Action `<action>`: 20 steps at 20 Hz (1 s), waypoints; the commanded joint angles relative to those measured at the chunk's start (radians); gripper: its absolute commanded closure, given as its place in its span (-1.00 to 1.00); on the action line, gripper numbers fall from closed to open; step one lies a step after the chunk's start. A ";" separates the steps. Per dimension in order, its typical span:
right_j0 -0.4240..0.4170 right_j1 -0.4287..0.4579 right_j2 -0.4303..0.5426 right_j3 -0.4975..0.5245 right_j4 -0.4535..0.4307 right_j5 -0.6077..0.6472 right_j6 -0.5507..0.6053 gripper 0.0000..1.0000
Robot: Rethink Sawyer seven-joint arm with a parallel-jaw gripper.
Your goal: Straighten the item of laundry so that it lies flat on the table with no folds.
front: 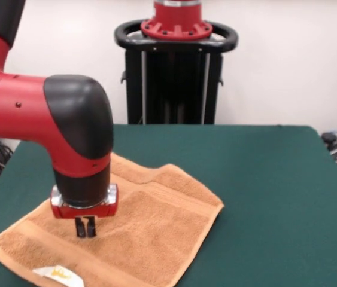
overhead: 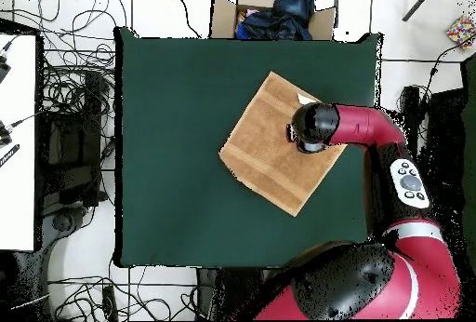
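Red-and-black robot arm (front: 42, 113) enters the front view from the left edge, bends at a black elbow and drops straight down to a short red wrist, under which the tool (front: 85, 228) hangs over the towel's left half. Its two small black fingers (front: 80, 227) stand close together with only a thin slit between them, nearly pressed shut, and their tips reach the cloth or sit just above it; whether any terry is pinched between them cannot be told. Beneath and to the right spreads the roughly square orange-tan terry hand towel (front: 156, 227), lying as a diamond on the left-near part of the dark green felt-like surface (front: 276, 191). It is mostly flat, with flat woven bands running near two edges, a raised crease crossing it behind the tool, and a small white tag (front: 57, 275) partway along its near-left edge. Farther right the green cloth lies bare to the edge. In the overhead view the same towel (overhead: 265, 146) sits right of the centre of the surface (overhead: 177, 151), with the arm's black elbow (overhead: 311, 125) covering its right corner and hiding the tool.
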 commanded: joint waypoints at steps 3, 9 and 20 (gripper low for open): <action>0.006 0.035 0.076 -0.157 -0.030 0.035 -0.219 1.00; 0.012 0.036 0.067 -0.168 -0.023 0.035 -0.224 1.00; 0.026 0.005 0.044 -0.142 -0.020 0.037 -0.203 1.00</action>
